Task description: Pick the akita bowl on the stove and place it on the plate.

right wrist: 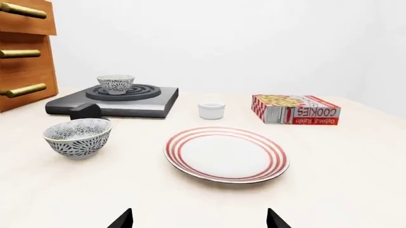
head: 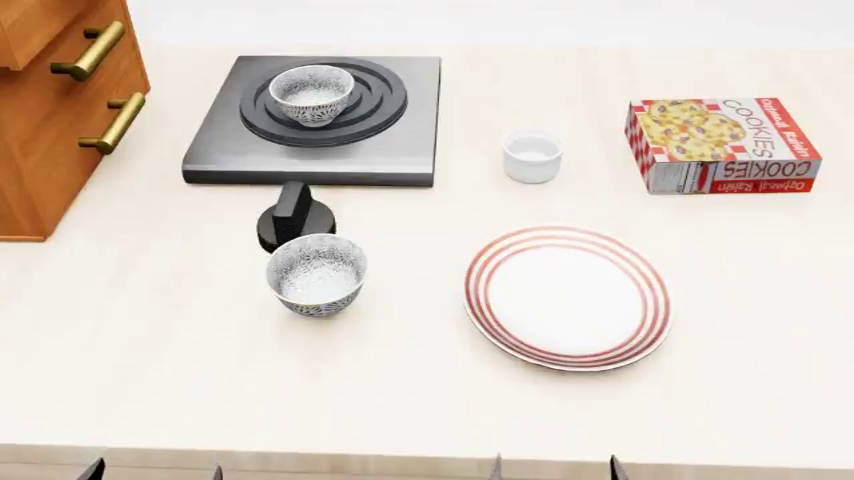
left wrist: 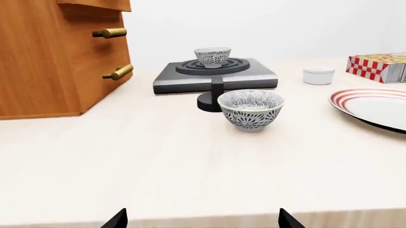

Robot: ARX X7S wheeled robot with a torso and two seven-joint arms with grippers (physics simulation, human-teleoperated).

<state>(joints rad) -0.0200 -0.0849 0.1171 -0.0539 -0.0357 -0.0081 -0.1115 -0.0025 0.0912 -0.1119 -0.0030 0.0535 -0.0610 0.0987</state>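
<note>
Two speckled bowls: akita bowl (head: pixel 311 94) sits on stove (head: pixel 227 150) burner rings, second bowl (head: pixel 318 275) on bench (head: pixel 400 400) by knob (head: pixel 294 215); plate (head: pixel 567 297) bare, beside it; both pincers' fingertips apart at near edge.

You see: stove (head: pixel 314 150) dark brushed metal, matt; patterned bowl (head: pixel 311 93) on it glazed ceramic; plate (head: pixel 567 297) smooth, glossy; desk (head: pixel 400 400) pale matt wood; cabinet (head: pixel 54 110) varnished wood, brass handles; cookie box (head: pixel 722 144) printed cardboard.
</note>
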